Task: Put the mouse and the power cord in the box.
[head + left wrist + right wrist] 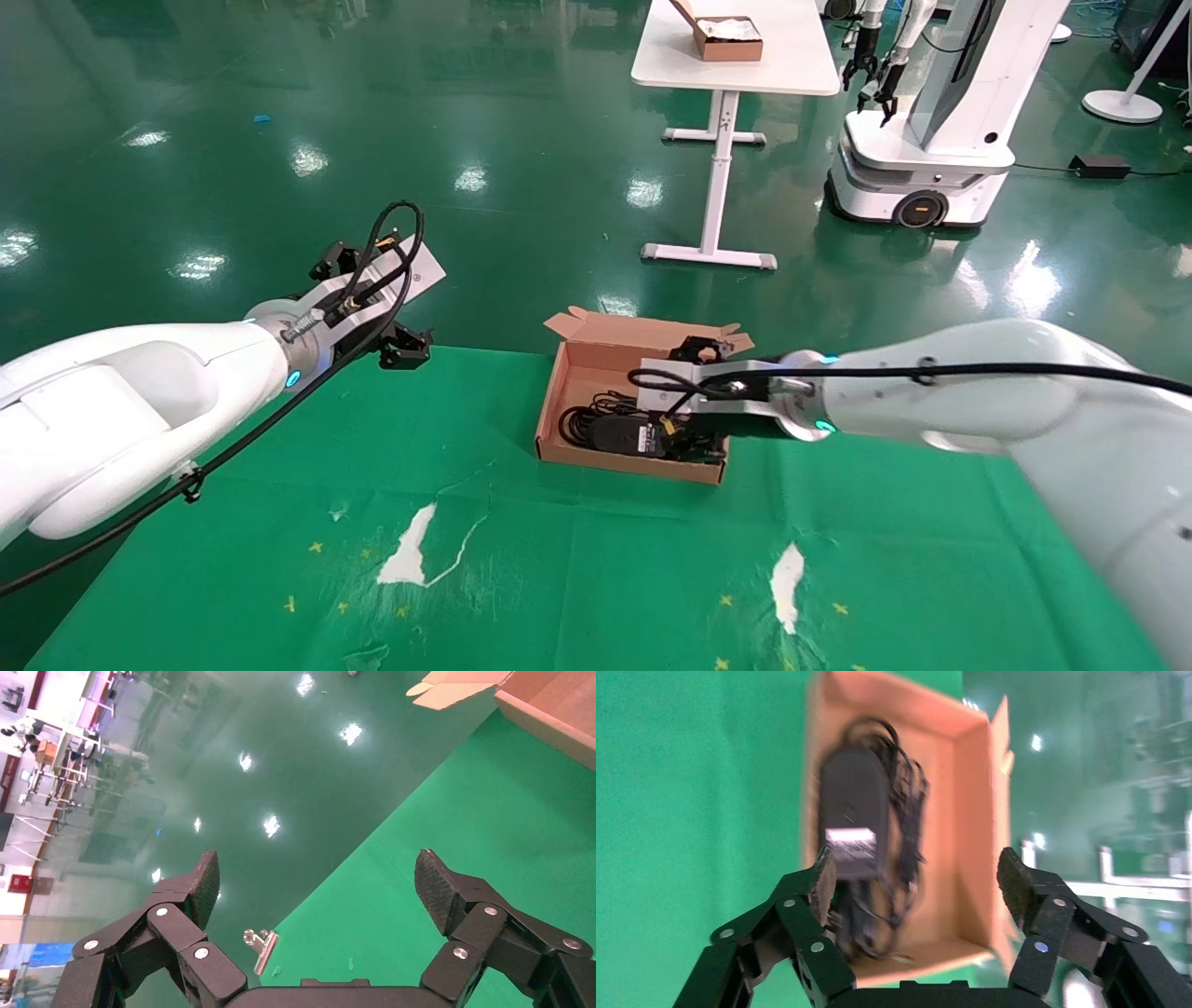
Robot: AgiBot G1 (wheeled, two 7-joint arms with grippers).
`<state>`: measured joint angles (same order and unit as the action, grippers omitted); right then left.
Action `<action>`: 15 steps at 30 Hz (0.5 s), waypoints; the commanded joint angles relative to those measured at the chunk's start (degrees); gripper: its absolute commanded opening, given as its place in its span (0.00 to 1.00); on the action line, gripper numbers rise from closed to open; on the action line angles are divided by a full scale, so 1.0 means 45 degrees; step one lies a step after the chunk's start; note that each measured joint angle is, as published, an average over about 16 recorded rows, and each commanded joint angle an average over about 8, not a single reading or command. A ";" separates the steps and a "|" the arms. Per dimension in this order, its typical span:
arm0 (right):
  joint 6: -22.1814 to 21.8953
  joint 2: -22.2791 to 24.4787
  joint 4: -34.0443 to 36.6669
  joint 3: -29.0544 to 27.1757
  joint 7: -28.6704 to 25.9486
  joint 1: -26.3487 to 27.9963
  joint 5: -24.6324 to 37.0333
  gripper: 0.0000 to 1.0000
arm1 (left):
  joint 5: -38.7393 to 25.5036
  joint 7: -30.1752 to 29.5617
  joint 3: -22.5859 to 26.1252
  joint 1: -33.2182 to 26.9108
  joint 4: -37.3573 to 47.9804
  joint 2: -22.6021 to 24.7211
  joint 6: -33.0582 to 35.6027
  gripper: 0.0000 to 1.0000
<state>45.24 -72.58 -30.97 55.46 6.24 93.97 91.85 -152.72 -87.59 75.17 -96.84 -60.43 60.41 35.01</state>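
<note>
The brown cardboard box (551, 403) lies open on the green cloth, its lid flap folded back. Inside, the power cord (616, 431) lies coiled around a black block with a white label (854, 822). At the box end nearest my right gripper there is more of the dark cord. It is blurred and partly behind one finger. My right gripper (698, 399) hovers open over that end of the box (968, 811), holding nothing (916, 867). My left gripper (371, 306) is open and empty (318, 871) above the table's far left edge.
A silver binder clip (260, 950) grips the cloth at the table edge. The cloth has white torn patches (410, 550) near the front. Beyond the table are a green floor, a white desk (736, 65) with a small brown box, and another robot (931, 121).
</note>
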 commanded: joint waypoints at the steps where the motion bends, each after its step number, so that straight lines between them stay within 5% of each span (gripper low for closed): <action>1: 0.0341 0.0316 -0.0359 -0.0332 -0.0143 -0.0273 -0.0421 1.00 | 0.0000 0.0000 0.0000 0.0000 0.0000 0.0000 0.0000 1.00; 15: 0.2748 0.2551 -0.2894 -0.2679 -0.1154 -0.2201 -0.3395 1.00 | 0.0469 0.0325 -0.0249 0.0151 -0.0054 -0.0108 0.0211 1.00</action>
<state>57.60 -61.10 -43.99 43.41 1.05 84.07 76.58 -148.77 -84.86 73.07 -95.58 -60.89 59.50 36.80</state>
